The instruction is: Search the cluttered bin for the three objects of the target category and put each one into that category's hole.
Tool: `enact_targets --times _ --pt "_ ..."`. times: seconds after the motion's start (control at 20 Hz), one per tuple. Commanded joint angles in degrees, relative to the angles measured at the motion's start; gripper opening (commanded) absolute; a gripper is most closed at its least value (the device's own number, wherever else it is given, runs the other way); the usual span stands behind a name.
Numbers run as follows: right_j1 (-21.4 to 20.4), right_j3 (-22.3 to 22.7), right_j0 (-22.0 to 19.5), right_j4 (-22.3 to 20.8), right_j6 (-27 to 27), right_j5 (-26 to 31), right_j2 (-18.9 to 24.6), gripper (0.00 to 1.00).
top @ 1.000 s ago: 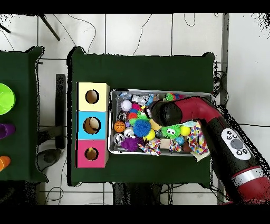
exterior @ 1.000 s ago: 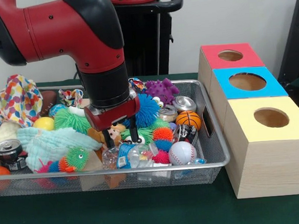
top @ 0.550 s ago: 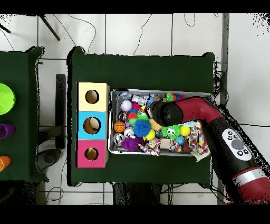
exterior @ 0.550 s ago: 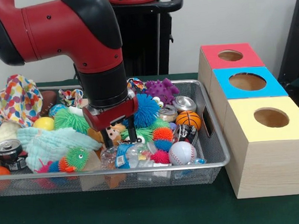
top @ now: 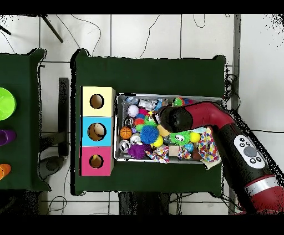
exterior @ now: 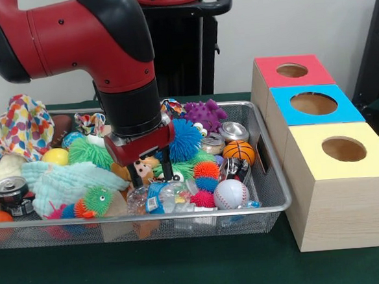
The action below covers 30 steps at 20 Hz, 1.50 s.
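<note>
Search is the step in hand, I judge: my hand (exterior: 151, 177) hangs low over the middle of the wire bin (exterior: 271, 195), fingers apart, straddling a small plush toy (exterior: 143, 168) without closing on it. Balls, cans and cloths lie around. The three-hole box (exterior: 319, 139) stands right of the bin. Next I need to settle, close, then lift clear toward a hole.

Dark green cloth (exterior: 185, 272) covers table; green bowl (top: 5, 103) on separate cloth-covered table beside it; tiled floor (top: 144, 36) beyond.
</note>
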Motion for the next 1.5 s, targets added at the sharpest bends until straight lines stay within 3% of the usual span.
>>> enact_targets --times 0.05,1.5 --pt "0.01 -1.37 -1.34 -2.6 -19.5 6.05 -0.64 1.0" --pt "0.59 -0.96 -1.66 -2.78 -18.68 7.02 -1.66 1.0"
